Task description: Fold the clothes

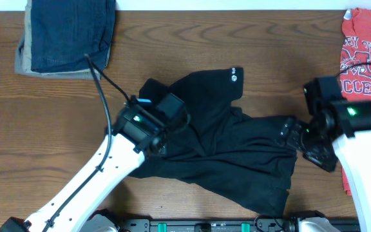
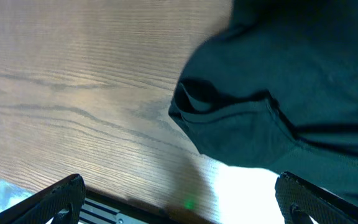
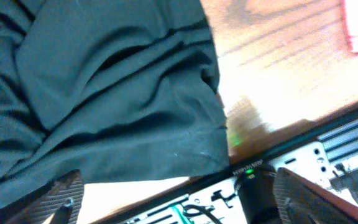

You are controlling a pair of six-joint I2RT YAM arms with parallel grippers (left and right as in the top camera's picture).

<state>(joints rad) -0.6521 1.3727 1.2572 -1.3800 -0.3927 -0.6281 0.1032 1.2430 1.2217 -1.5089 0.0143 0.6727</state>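
In the overhead view the left hand's fingers were hidden under its own wrist, which also covered the left part of the black shirt (image 1: 230,145). The red printed T-shirt (image 1: 364,55) was cut off by the right edge and partly covered by the right arm. The folded stack (image 1: 66,35) at the far left ran out of the picture at the far edge. The right wrist view was blurred towards the near edge.

The shirt lay crumpled in the middle of the wooden surface (image 1: 37,142), with its small white round logo (image 1: 232,77) facing up at its far side. Its near hem came close to the black rail (image 1: 224,225) along the surface's near edge. Bare wood lay open to the left of the shirt and along its far side, between the stack and the red T-shirt.

The left hand (image 2: 182,196) stood wide with nothing between its fingers, above a rolled shirt edge. The right hand (image 3: 185,199) was wide too and held nothing, over the shirt's right hem.

There was one black shirt, one red T-shirt, one stack of blue denim over grey cloth, and two arms.
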